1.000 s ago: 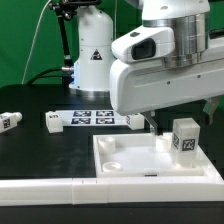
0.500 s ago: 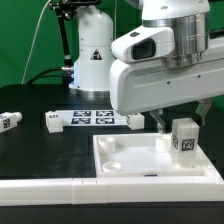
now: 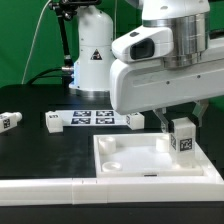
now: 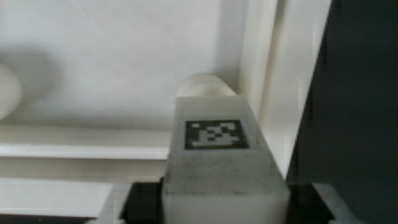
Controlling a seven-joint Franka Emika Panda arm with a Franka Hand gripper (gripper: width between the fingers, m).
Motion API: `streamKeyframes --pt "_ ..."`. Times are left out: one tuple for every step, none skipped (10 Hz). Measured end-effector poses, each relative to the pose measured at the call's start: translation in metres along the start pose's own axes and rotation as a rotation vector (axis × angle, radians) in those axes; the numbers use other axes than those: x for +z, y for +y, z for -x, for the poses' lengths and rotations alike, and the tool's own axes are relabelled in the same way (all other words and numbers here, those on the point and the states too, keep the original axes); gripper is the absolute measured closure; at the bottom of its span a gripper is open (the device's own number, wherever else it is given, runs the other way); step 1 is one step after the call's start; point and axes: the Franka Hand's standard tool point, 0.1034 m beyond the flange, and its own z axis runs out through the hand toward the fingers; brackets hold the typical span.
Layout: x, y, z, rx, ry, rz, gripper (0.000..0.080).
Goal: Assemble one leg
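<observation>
A leg (image 3: 184, 138), a small white post with a square tag, stands upright at the near corner of the white square tray (image 3: 130, 160), on the exterior view's right. My gripper (image 3: 181, 124) reaches down over it with a finger on each side, shut on the leg. In the wrist view the leg (image 4: 219, 140) fills the middle between my dark fingers (image 4: 146, 203), with my gripper (image 4: 224, 202) around its near end. Its far end sits at the tray's corner beside the rim (image 4: 267, 60).
Three more small tagged posts lie on the black table (image 3: 10, 121), (image 3: 52, 120), (image 3: 134, 120). The marker board (image 3: 92, 117) lies between the last two. A white wall (image 3: 50, 186) runs along the front. A white robot base (image 3: 92, 55) stands behind.
The visible finger has moved toward the exterior view's right, closing up against the leg. The leg has stayed almost still.
</observation>
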Motion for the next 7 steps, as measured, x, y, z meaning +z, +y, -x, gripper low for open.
streamKeyframes --pt "0.0008 -0.0016 0.0052 0.169 0.021 0.003 0.0509" --pt "0.001 -0.0015 0.008 0.282 0.028 -0.001 0.0509" --pt "0.0011 -0.001 0.0082 0.417 0.031 -0.006 0.0509" --pt "0.0014 -0.0009 0.0082 0.544 0.03 -0.008 0.0509" --pt "0.0015 -0.0008 0.0082 0.679 0.031 -0.009 0.0509" --pt "0.0017 -0.0019 0.0076 0.795 0.03 -0.009 0.0509" --pt "0.0018 -0.004 0.0056 0.913 0.032 -0.012 0.0509"
